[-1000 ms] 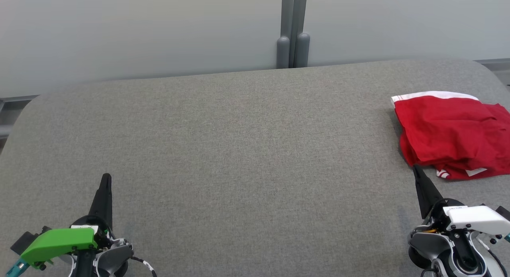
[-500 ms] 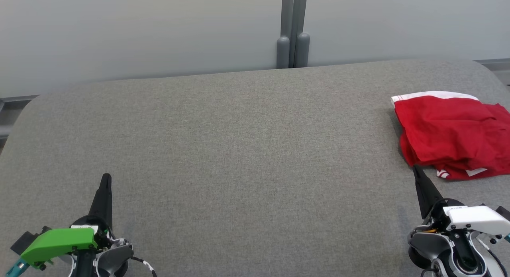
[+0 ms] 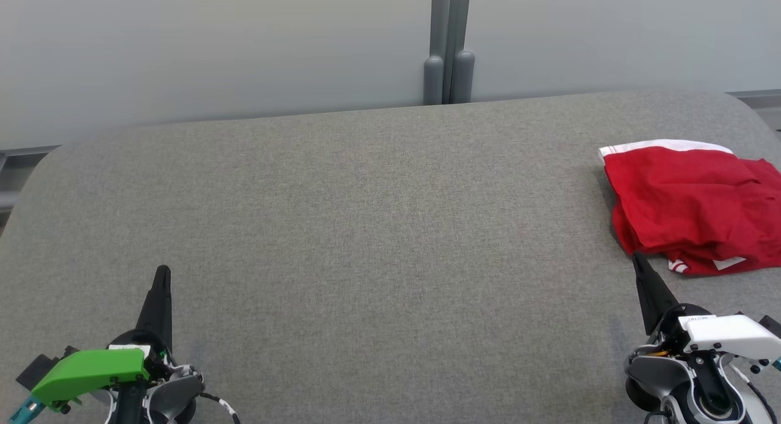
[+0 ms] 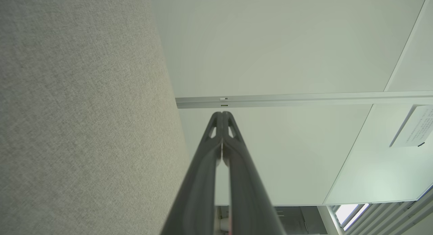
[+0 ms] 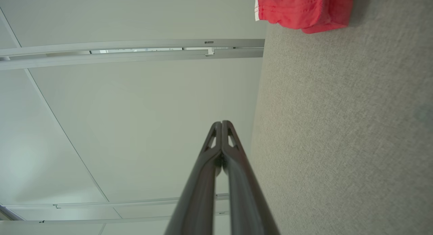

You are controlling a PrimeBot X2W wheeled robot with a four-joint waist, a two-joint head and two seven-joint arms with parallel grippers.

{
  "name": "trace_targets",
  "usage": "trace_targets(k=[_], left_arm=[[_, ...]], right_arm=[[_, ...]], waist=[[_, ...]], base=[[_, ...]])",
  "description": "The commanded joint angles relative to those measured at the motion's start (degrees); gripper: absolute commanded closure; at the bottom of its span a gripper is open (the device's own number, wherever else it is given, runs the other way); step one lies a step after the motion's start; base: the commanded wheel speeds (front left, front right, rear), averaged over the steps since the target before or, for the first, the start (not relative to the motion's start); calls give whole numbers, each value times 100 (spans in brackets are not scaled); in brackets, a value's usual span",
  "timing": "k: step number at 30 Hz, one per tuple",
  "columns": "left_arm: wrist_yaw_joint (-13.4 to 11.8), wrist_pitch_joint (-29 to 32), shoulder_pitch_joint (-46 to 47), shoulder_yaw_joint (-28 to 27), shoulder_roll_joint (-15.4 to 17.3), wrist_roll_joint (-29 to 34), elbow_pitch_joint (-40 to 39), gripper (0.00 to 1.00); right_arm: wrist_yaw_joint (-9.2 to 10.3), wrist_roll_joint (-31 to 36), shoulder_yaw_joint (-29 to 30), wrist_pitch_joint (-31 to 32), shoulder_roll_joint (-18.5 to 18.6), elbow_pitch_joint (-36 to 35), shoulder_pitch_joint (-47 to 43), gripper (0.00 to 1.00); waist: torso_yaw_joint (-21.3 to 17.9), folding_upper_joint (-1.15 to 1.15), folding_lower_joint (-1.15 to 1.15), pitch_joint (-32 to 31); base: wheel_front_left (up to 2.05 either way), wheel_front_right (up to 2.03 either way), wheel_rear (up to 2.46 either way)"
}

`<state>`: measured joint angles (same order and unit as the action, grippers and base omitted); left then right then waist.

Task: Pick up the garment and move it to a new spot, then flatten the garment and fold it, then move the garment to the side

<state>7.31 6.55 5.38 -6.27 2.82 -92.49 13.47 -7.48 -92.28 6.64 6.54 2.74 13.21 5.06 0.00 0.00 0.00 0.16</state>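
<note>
One garment [image 3: 689,198]; two tools [image 3: 162,273] [image 3: 637,259]

Bench [image 3: 366,229] spans the head view. Partition wall [image 3: 213,46] runs behind its far edge, with a double post [image 3: 448,58] behind the bench just right of centre.

Shorts [image 3: 683,204] lie on the bench at far right, nearer the back edge than the front, and run out of the view on the right.

Right gripper [image 3: 636,257] is over the near-right of the bench, tip just before the shorts' near-left corner; can't tell if they touch.

Left gripper [image 3: 162,270] is over the near-left, well apart from the shorts.
</note>
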Motion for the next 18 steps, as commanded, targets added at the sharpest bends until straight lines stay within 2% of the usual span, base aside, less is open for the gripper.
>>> trace_targets(k=[1, 18], left_arm=[[34, 16, 70, -12, 2, -3, -6, 100], [34, 16, 70, -12, 2, -3, -6, 100]], right_arm=[[-2, -44, -4, 10, 28, -22, 57, 100], [-2, -44, -4, 10, 28, -23, 58, 100]], waist=[[0, 0, 0, 0], [0, 0, 0, 0]], base=[[0, 0, 0], [0, 0, 0]])
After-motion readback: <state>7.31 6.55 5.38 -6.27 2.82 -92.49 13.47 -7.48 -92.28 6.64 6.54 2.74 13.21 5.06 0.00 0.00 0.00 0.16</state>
